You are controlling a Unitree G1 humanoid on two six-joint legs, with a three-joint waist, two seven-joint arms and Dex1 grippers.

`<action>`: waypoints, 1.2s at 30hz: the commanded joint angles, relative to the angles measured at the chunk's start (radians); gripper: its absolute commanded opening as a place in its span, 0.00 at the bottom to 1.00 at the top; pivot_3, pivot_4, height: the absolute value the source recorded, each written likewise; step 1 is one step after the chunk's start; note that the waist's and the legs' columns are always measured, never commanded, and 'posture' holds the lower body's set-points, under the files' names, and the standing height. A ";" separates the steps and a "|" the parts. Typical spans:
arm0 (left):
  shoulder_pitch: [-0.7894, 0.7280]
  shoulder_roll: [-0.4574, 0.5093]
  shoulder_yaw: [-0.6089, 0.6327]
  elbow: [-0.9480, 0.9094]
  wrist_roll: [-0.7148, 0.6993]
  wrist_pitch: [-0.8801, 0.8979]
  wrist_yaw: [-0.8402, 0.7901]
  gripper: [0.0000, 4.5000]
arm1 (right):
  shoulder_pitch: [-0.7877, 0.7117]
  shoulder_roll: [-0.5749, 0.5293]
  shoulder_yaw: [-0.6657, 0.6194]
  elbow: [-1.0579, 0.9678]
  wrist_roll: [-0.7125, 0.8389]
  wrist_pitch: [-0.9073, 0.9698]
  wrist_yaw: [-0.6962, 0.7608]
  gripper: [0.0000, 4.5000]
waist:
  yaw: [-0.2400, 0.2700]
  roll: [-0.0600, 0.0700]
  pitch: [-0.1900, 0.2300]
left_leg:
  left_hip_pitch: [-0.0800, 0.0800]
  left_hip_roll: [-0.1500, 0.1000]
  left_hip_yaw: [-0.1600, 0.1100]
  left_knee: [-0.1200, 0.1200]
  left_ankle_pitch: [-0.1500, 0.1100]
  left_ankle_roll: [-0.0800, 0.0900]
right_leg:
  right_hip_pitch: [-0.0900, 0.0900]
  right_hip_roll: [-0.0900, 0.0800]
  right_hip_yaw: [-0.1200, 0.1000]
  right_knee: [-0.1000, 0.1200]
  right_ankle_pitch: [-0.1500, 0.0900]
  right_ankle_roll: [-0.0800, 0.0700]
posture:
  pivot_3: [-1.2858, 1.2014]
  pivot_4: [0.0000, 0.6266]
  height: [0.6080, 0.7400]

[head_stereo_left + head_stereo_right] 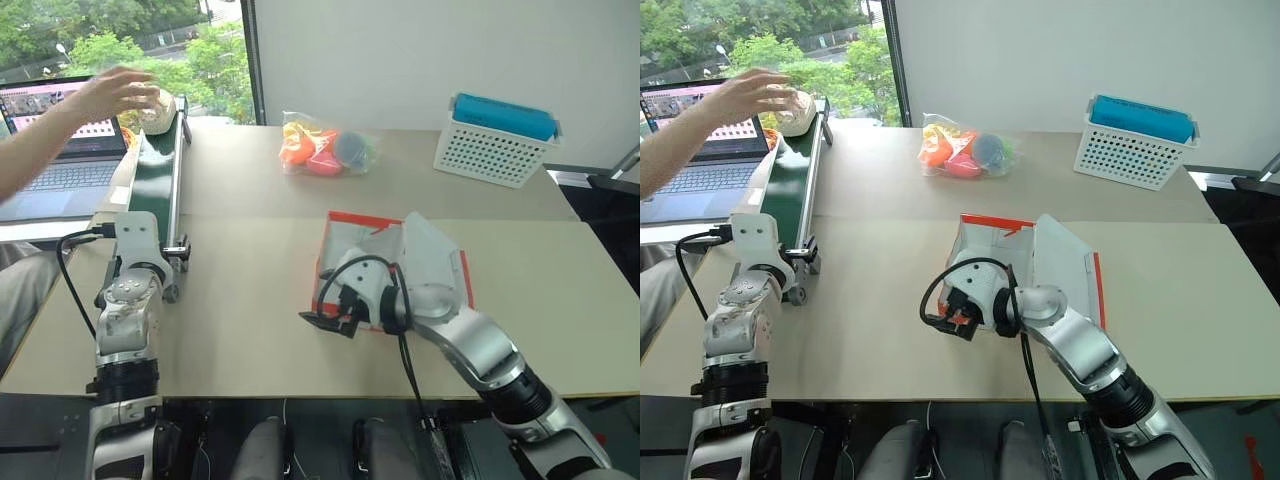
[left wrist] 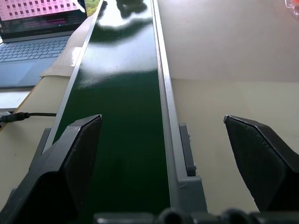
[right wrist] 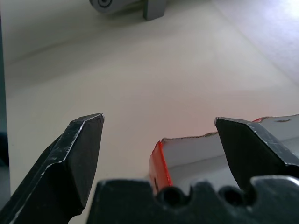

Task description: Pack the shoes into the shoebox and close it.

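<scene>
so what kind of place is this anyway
Probably an office or lab set up as a test packing station: a small conveyor on a plain table, a laptop by a window, and a person's hand at the conveyor's far end.

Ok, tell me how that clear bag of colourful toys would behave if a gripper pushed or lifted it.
The bag of toys looks floppy: crinkled clear film slumped over rounded pieces, so it would probably sag when lifted. Pushed, it likely deforms and slides rather than tips, and the glossy film may be slippery to pinch.
</scene>
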State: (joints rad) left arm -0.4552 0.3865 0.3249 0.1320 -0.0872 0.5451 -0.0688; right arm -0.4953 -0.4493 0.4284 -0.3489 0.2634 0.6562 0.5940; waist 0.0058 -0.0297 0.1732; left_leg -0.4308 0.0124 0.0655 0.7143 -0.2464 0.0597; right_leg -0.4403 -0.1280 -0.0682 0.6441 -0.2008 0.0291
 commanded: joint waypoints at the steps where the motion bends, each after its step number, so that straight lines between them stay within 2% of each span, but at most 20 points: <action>1: -0.028 0.007 0.016 0.004 -0.015 0.011 0.015 1.00 | 0.011 0.017 -0.018 0.017 -0.058 -0.074 -0.023 0.99 | 0.000 0.000 0.000 | 0.000 0.000 0.000 0.000 0.000 0.000 | 0.000 0.000 0.000 0.000 0.000 0.000 | 0.52 0.24 0.69; 8: -0.048 0.018 0.001 0.045 -0.009 0.003 0.027 1.00 | 0.034 0.116 -0.126 0.075 -0.031 -0.017 -0.094 0.99 | 0.001 0.000 0.000 | 0.000 0.000 0.000 0.000 0.000 -0.001 | -0.001 0.000 0.000 0.000 0.000 0.000 | 0.52 0.24 0.69; 14: -0.066 0.025 0.004 0.068 -0.012 -0.004 0.030 1.00 | 0.031 0.152 -0.202 0.073 0.001 0.084 -0.118 0.99 | 0.002 0.000 0.000 | 0.000 0.000 0.000 0.000 0.000 -0.001 | -0.001 0.000 0.000 0.000 0.000 -0.001 | 0.52 0.24 0.69; 36: -0.061 0.069 0.040 0.089 -0.009 -0.020 0.081 1.00 | 0.044 0.147 -0.215 0.071 -0.035 0.074 -0.121 0.99 | 0.001 0.000 0.000 | 0.000 0.000 0.000 -0.001 0.000 -0.001 | -0.001 0.000 0.000 0.000 0.000 -0.001 | 0.52 0.24 0.69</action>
State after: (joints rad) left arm -0.5082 0.4384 0.3407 0.2357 -0.1020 0.5466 -0.0080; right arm -0.4509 -0.2968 0.2292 -0.2468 0.2356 0.7580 0.4752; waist 0.0064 -0.0299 0.1732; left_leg -0.4311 0.0124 0.0658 0.7134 -0.2462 0.0587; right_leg -0.4412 -0.1281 -0.0682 0.6441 -0.2005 0.0286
